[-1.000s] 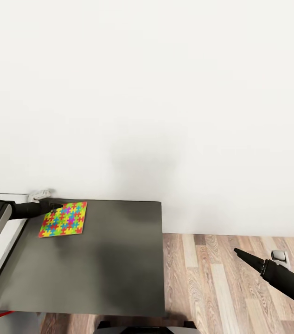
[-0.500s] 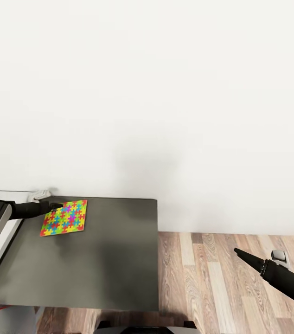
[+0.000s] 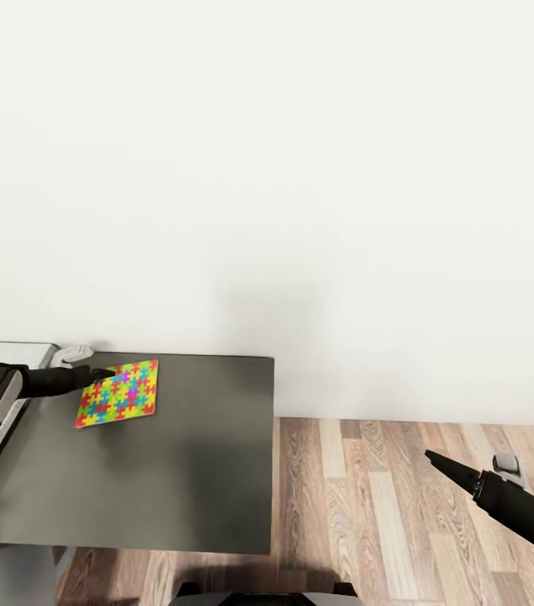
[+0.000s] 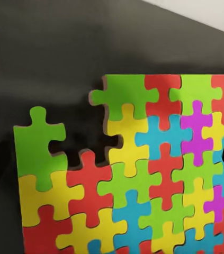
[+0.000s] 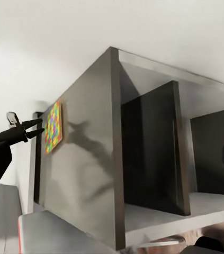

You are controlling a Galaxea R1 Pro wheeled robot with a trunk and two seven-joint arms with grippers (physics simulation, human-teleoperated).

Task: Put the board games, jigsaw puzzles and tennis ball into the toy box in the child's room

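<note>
Gripping a small flat multicoloured mosaic jigsaw puzzle by its corner.
The left gripper, clamped on it, holds it above the dark grey cabinet top; right gripper state unclear.

whole head view shifted, dark cabinet top now farther left, more wood floor exposed

Light is bright, even and soft, with no glare. The white wall is nearly washed out; a faint grey smudge of shadow sits on it toward 6 o'clock in the head view. The dark cabinet top shows a dull sheen and a blurred shadow below the puzzle. In the right wrist view arm shadows fall on the cabinet and its shelves are dim; edges look slightly soft. The left wrist close-up is crisp.
</note>
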